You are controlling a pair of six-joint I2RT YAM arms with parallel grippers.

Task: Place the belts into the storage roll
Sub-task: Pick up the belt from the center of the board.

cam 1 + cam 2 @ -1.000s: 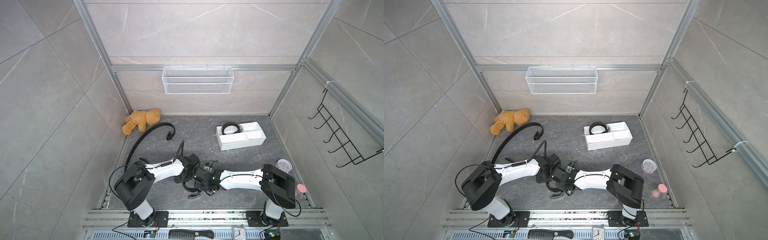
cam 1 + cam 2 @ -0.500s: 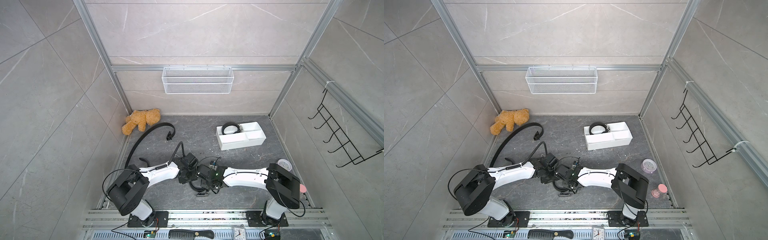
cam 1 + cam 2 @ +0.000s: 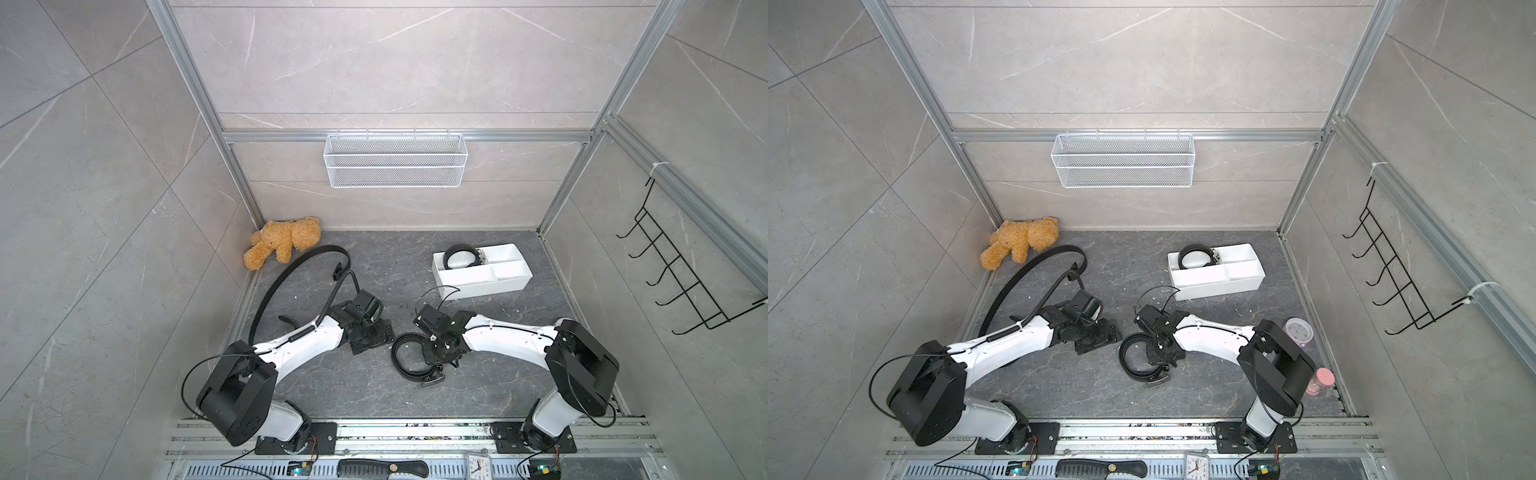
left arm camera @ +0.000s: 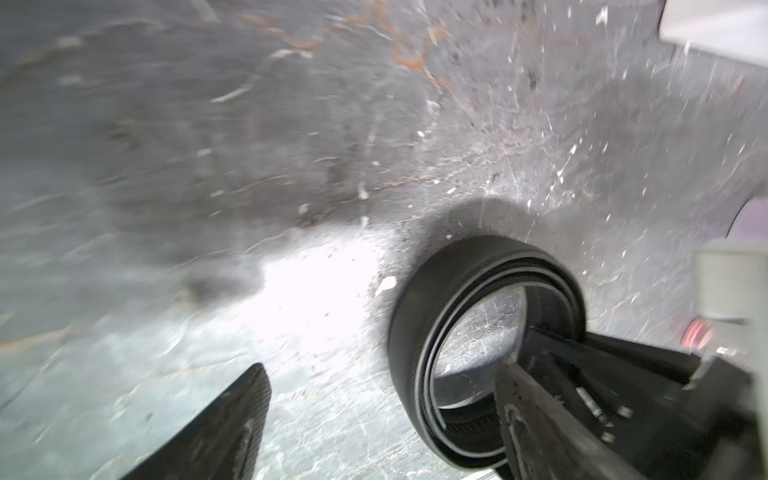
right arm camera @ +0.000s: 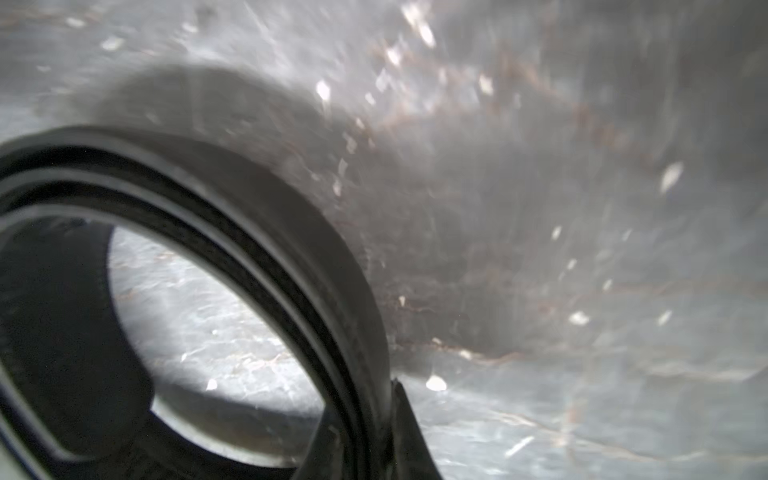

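Note:
A black belt coiled into a ring (image 3: 402, 360) stands on the dark floor between the arms, its buckle (image 3: 432, 380) toward the front. My right gripper (image 3: 437, 362) is shut on the ring's wall, and the pinch shows in the right wrist view (image 5: 365, 436). My left gripper (image 3: 373, 337) is open just left of the coil (image 4: 419, 332), its fingers (image 4: 232, 424) spread with nothing held. Another belt (image 3: 291, 274) arcs uncoiled at the back left. The white storage roll (image 3: 498, 286) sits at the back right, with a coiled belt (image 3: 459, 257) in its back-left compartment.
A brown teddy bear (image 3: 282, 245) lies in the back left corner. A white wire basket (image 3: 395, 166) hangs on the back wall and a black hook rack (image 3: 681, 282) on the right wall. A pink clock (image 3: 1298, 332) and a pink bottle (image 3: 1318, 380) stand by the right arm's base.
The left gripper has opened, let go of the coiled belt and risen. The right gripper keeps its hold and has shifted slightly right with the coil.

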